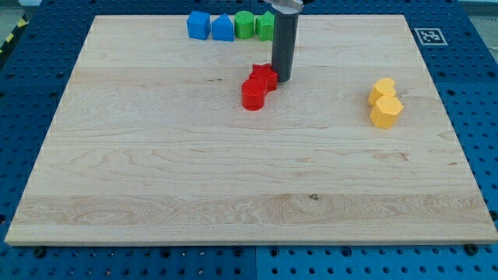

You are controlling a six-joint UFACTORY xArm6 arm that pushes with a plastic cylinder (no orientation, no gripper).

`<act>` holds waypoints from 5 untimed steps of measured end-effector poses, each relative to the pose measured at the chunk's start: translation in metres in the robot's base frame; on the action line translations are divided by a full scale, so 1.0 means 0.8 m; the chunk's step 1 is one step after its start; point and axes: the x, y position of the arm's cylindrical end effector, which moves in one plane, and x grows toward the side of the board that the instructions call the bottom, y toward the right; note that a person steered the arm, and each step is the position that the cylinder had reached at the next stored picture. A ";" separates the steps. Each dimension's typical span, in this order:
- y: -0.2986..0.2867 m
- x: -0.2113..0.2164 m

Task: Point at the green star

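Two green blocks stand at the view's top edge of the board. The left one point(244, 23) looks round. The right one point(264, 26) is partly hidden behind my rod, and its shape is hard to make out; it may be the green star. My tip point(281, 80) rests on the board well below the green blocks, touching or almost touching the right side of a red star point(262, 75). A red cylinder point(254, 95) sits just below and left of the red star.
Two blue blocks point(199, 25) point(223, 28) stand left of the green ones in the same row. Two yellow blocks point(383, 88) point(386, 112) sit together at the view's right. The wooden board point(156, 171) lies on a blue perforated table.
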 end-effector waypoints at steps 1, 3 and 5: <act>-0.017 -0.012; -0.085 -0.053; -0.151 -0.070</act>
